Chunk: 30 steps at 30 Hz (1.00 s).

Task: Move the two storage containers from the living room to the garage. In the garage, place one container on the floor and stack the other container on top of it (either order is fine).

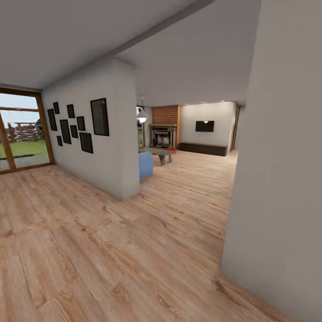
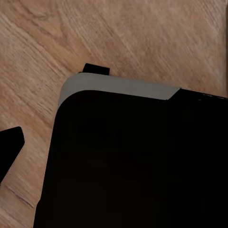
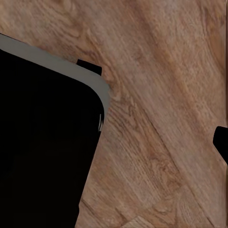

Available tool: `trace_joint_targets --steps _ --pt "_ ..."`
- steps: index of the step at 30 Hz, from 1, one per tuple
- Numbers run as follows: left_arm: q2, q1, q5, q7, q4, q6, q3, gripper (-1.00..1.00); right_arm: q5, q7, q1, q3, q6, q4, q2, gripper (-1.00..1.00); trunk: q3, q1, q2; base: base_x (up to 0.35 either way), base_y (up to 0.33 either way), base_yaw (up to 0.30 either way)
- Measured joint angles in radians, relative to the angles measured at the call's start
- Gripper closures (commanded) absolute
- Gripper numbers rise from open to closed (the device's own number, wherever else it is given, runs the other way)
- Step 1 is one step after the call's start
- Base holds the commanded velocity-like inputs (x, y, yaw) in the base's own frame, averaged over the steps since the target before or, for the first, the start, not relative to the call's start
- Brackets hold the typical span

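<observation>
I am facing down the light wood plank floor [image 1: 134, 250] toward the brick fireplace [image 1: 164, 129]; a small orange-red speck [image 1: 169, 151], possibly a container, lies beside it. Both grippers are open and empty.

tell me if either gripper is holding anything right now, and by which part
Neither is holding anything: both wrist views show a black body over the wood plank floor, no closed fingers and no container.

Light wood plank flooring [image 1: 134, 250] runs through to the living room, where a blue sofa [image 1: 145, 164] and a low coffee table [image 1: 161, 154] stand directly on it.
</observation>
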Motion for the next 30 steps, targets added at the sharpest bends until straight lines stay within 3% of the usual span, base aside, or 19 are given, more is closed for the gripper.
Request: trace_joint_targets --steps 30 --pt "0.000 0.000 0.000 0.000 0.000 0.001 0.000 -1.00 0.002 0.002 0.000 0.004 0.001 0.000 0.000 -1.00 0.000 0.000 0.000 0.325 0.000 0.000"
